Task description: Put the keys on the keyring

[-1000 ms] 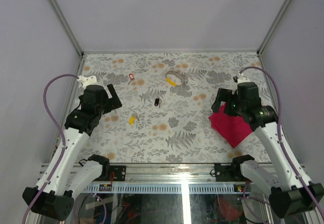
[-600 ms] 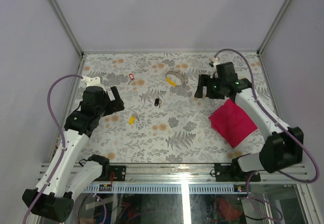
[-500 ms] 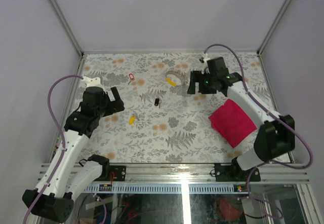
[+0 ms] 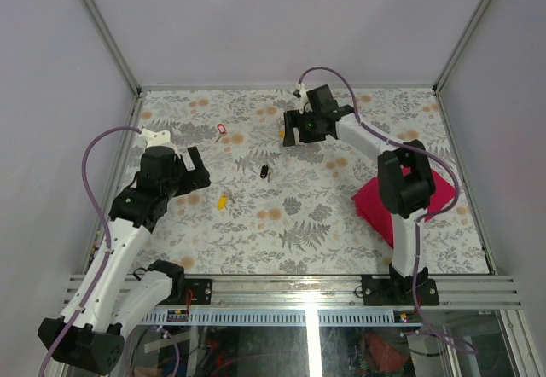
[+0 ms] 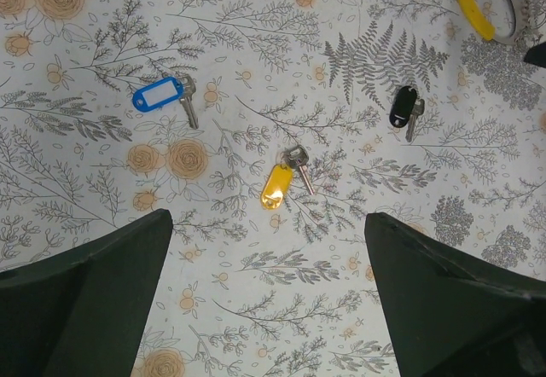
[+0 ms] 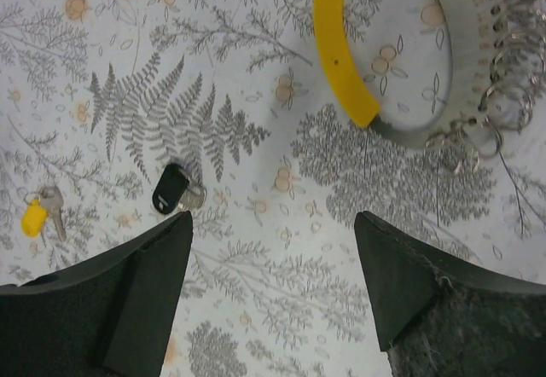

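Observation:
The keyring (image 6: 450, 87) is a grey loop with a yellow piece (image 6: 341, 53) and small rings (image 6: 503, 53). It lies just beyond my right gripper (image 6: 273, 232), which is open and empty above the table. In the top view that gripper (image 4: 293, 131) covers the keyring. The black key (image 4: 264, 171) (image 6: 173, 189) and the yellow key (image 4: 223, 200) (image 5: 277, 185) lie mid-table. A red key (image 4: 222, 129) lies at the far left. The blue key (image 5: 162, 95) shows in the left wrist view. My left gripper (image 4: 192, 168) (image 5: 269, 249) hovers open, short of the yellow key.
A magenta cloth (image 4: 386, 211) lies at the right, partly under the right arm's elbow. The table has a floral cover (image 4: 299, 223). Walls and metal frame posts (image 4: 128, 78) enclose it on three sides.
My right arm has swung from above the magenta cloth far to the left and forward, ending over the keyring. The left arm has hardly moved.

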